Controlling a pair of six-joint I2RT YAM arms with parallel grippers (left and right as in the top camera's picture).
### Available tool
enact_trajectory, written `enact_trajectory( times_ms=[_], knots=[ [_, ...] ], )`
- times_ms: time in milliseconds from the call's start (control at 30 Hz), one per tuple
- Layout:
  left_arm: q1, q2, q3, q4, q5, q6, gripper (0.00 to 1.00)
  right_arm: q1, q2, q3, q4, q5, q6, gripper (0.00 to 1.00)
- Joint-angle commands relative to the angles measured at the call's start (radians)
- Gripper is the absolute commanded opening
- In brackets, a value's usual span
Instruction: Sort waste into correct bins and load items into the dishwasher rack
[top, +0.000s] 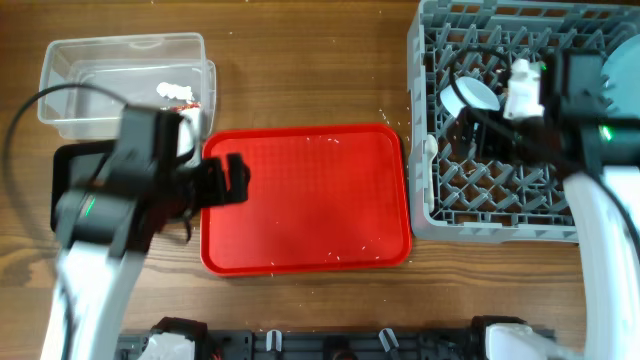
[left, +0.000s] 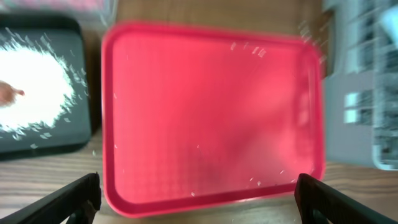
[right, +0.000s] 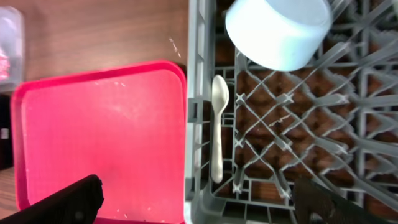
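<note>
The grey dishwasher rack (top: 440, 215) stands at the right. A white bowl (top: 470, 97) lies in it, also in the right wrist view (right: 277, 31). A white spoon (right: 217, 124) lies in the rack by its left wall. My right gripper (right: 199, 202) is open and empty above the rack, seen from overhead (top: 480, 130). My left gripper (left: 199, 199) is open and empty over the red tray's left edge (top: 235, 180). The black tray (left: 68, 134) holds white rice (left: 31, 87) and an orange piece (left: 9, 93). The clear tub (top: 125, 55) holds a red wrapper (top: 185, 103) and white paper (top: 165, 88). A blue plate shows at the rack's right edge.
A large red tray (top: 305, 200) lies between the bins and the rack, with a few stray grains on it. Stray grains also lie on the wooden table (top: 300, 70) near the rack. My left arm covers most of the black tray in the overhead view.
</note>
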Motion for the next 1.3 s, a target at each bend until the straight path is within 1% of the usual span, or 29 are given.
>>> enact_trajectory(
  times_ms=[0, 100, 200, 400, 700, 767, 867, 967, 1000, 1067, 1167, 1267],
  knots=[
    [0.006, -0.222, -0.005, 0.001, -0.093, 0.025, 1.00, 0.002, -0.213, -0.124, 0.074, 0.027, -0.030, 1.00],
    [0.006, -0.369, -0.055, 0.015, -0.146, 0.018, 1.00, 0.002, -0.386, -0.243, 0.140, 0.050, -0.051, 1.00],
    [0.006, -0.476, -0.159, 0.068, -0.156, 0.018, 1.00, 0.002, -0.493, -0.292, 0.135, 0.057, -0.051, 1.00],
    [0.006, -0.475, -0.181, 0.029, -0.156, 0.018, 1.00, 0.002, -0.485, -0.292, 0.130, 0.056, -0.051, 1.00],
    [0.006, -0.475, -0.181, 0.027, -0.156, 0.018, 1.00, 0.009, -0.340, -0.292, 0.130, 0.056, -0.051, 1.00],
    [0.006, -0.475, -0.181, 0.027, -0.156, 0.018, 1.00, 0.012, -0.334, -0.292, 0.130, 0.056, -0.051, 1.00],
    [0.006, -0.475, -0.181, 0.027, -0.156, 0.018, 1.00, 0.012, -0.379, -0.292, 0.130, 0.056, -0.051, 1.00],
    [0.006, -0.475, -0.181, 0.027, -0.156, 0.018, 1.00, 0.012, -0.475, -0.292, 0.131, 0.064, -0.058, 1.00],
    [0.006, -0.475, -0.181, 0.027, -0.156, 0.018, 1.00, 0.012, -0.509, -0.292, 0.141, 0.119, -0.087, 1.00],
    [0.006, -0.475, -0.181, 0.027, -0.156, 0.018, 1.00, 0.012, -0.561, -0.292, 0.140, 0.181, -0.102, 1.00],
    [0.006, -0.475, -0.181, 0.027, -0.156, 0.018, 1.00, 0.012, -0.636, -0.295, 0.130, 0.183, -0.103, 1.00],
    [0.006, -0.475, -0.181, 0.027, -0.156, 0.018, 1.00, 0.012, -0.729, -0.355, 0.237, 0.176, -0.105, 1.00]
  ],
)
